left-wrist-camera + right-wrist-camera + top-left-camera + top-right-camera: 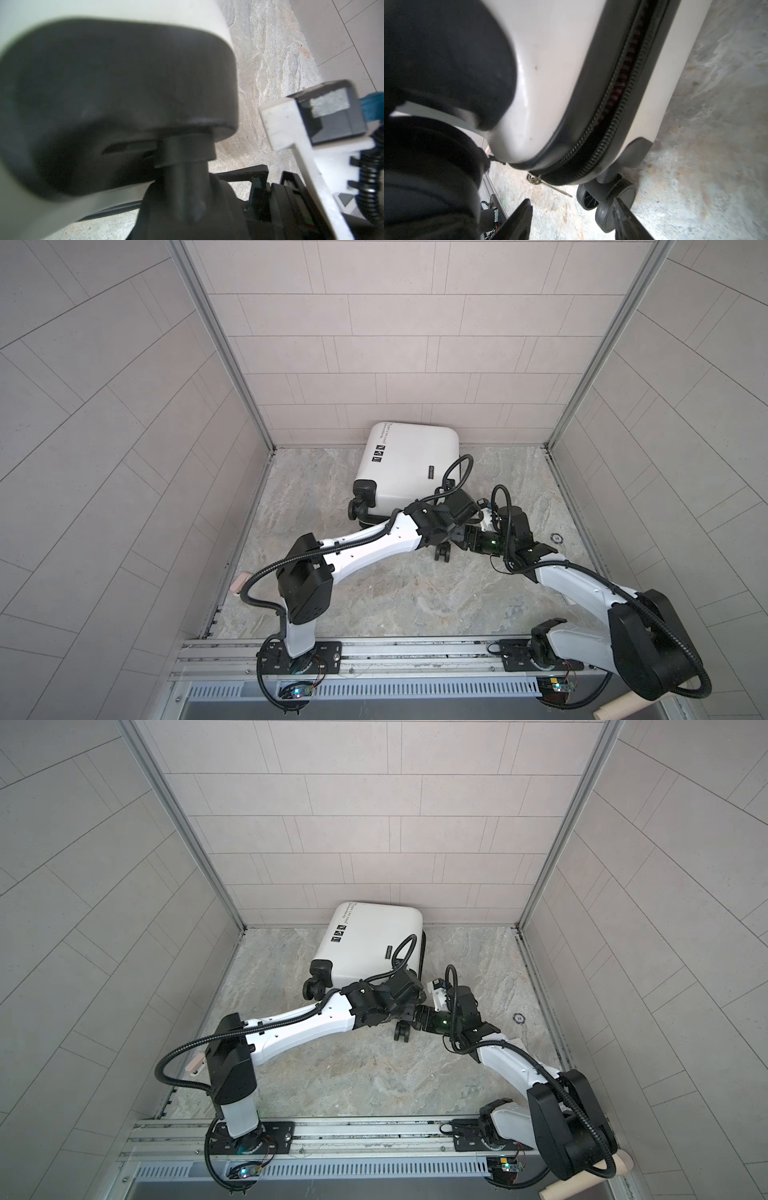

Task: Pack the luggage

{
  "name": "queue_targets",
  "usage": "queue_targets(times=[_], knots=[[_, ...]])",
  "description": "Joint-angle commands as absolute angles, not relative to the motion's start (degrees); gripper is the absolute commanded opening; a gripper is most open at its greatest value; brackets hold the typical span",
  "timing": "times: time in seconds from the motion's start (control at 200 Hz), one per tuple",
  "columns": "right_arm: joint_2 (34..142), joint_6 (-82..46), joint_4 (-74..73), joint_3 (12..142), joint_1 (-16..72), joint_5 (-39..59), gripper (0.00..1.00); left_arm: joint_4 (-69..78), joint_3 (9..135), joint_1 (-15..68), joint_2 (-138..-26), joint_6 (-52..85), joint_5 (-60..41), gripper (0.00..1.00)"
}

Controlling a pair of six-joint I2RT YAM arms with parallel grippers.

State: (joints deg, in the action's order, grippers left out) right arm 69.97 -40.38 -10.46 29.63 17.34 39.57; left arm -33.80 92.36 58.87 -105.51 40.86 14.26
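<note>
We see the left arm [365, 543] and right arm [582, 585], each fixed by a black screwed plate [322, 649] to the aluminium rail [415, 649]. Both have glossy white link shells dotted with small holes and boxy matte-black joints. Beyond the rail, black ribbed conduit [254, 577] loops along both arms, and a green light [493, 542] glows on the right arm's black end section. Just under the rail sit small lit circuit boards [298, 692]. The right gripper [572, 200] has flat black fingers.
</note>
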Motion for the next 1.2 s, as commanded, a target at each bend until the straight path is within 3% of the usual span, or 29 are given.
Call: queue_targets(times=[0.0,1.196], knots=[[71.3,-40.5,-17.8,29.3,18.3,39.5,0.63,-25.9,96.2,58.4,-102.8,36.3,14.5,0.0],[75.9,-47.9,-30.9,29.0,19.7,41.0,0.24,-25.8,95.0,58.2,-103.8,37.4,13.6,0.0]])
